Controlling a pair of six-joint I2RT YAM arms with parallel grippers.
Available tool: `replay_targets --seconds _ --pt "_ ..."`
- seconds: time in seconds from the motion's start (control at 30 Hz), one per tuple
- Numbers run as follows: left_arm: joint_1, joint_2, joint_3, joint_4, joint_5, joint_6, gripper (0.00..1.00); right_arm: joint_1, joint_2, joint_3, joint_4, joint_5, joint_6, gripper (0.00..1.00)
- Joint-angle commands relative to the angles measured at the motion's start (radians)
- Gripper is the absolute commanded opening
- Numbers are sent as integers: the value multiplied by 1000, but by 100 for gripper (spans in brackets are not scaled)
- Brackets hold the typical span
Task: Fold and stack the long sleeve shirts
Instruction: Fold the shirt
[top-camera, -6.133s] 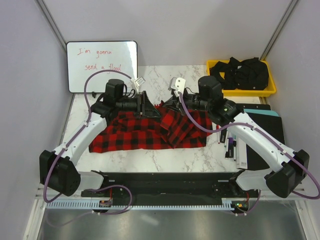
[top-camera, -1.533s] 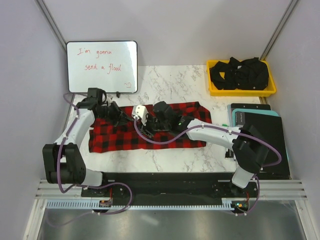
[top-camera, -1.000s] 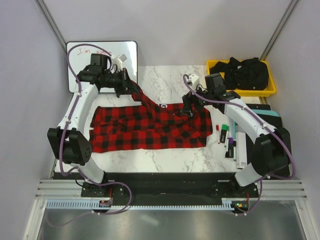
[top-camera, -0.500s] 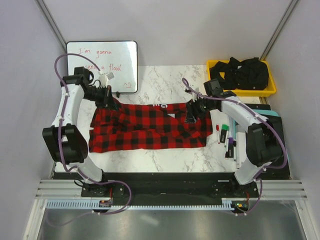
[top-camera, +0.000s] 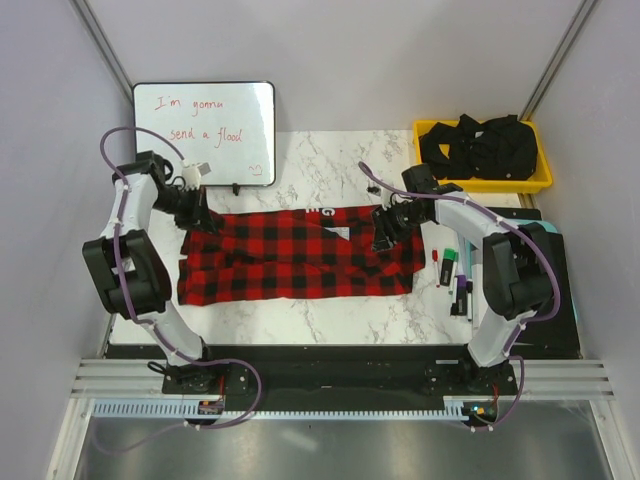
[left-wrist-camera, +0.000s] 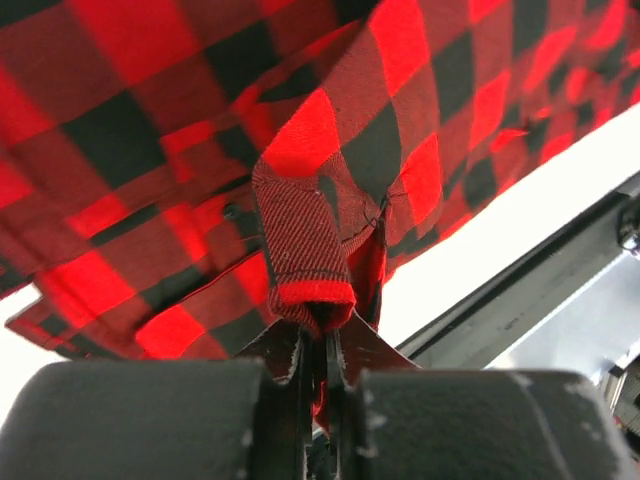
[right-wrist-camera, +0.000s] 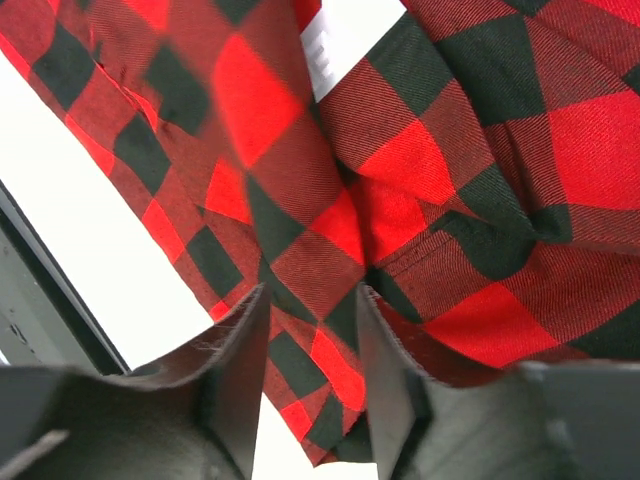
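Left end effector (top-camera: 196, 208): jaws closed on a fold of the shirt (top-camera: 300, 255). In the left wrist view the fingers (left-wrist-camera: 300, 350) pinch a doubled hem edge of the shirt (left-wrist-camera: 150, 150), and the cloth hangs away from them above the white table (left-wrist-camera: 500, 230). The grip is at the shirt's far-left corner, close to the left edge of the table.

Right end effector (top-camera: 383, 228): jaws partly apart, set down on the far-right part of the shirt. In the right wrist view a ridge of the checked cloth (right-wrist-camera: 480, 130) runs through the gap of the end effector (right-wrist-camera: 310, 340). Whether the fingers clamp it cannot be told.

Shirt: red-and-black check, spread flat across the middle of the table (top-camera: 330, 160), long side running left to right. A white label (top-camera: 326, 211) shows at its far edge.

Surroundings:
- A whiteboard (top-camera: 204, 132) with red handwriting stands at the far-left corner, just beyond the left end effector.
- A yellow bin (top-camera: 483, 184) holding a black bundle (top-camera: 480, 145) sits at the far-right corner, apart from the shirt.
- Markers (top-camera: 448, 262) and dark pads (top-camera: 530, 250) lie along the right edge, just beside the shirt's right end and under the right arm's reach.

Left arm (top-camera: 125, 215): rises along the left edge, elbow near that edge, and the wrist turns inward to the shirt corner.

Right arm (top-camera: 470, 215): elbow over the right-edge clutter, forearm running toward the far side and inward.
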Motion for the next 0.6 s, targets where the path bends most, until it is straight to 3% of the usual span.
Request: replay_targets --seconds 0.0,0.03,0.1,0.13,0.23,0.4,0.57 --pt "18 5 -47 57 -57 41 14 9 13 2 -5 23 -15 42" --pt "18 8 -64 64 -65 40 24 11 13 4 -5 27 -15 39" --pt "20 8 -79 92 -80 33 33 12 12 4 -6 46 -12 37" --pt "23 4 -90 100 -94 32 43 18 9 5 -5 52 -12 37" --pt "60 -25 -87 137 -71 43 58 38 -11 2 -5 85 -9 36" --pt "78 -96 -85 152 12 168 64 104 -19 -9 -37 192 -23 34" --pt "44 -99 -144 183 -54 314 61 146 125 77 -86 288 -40 34"
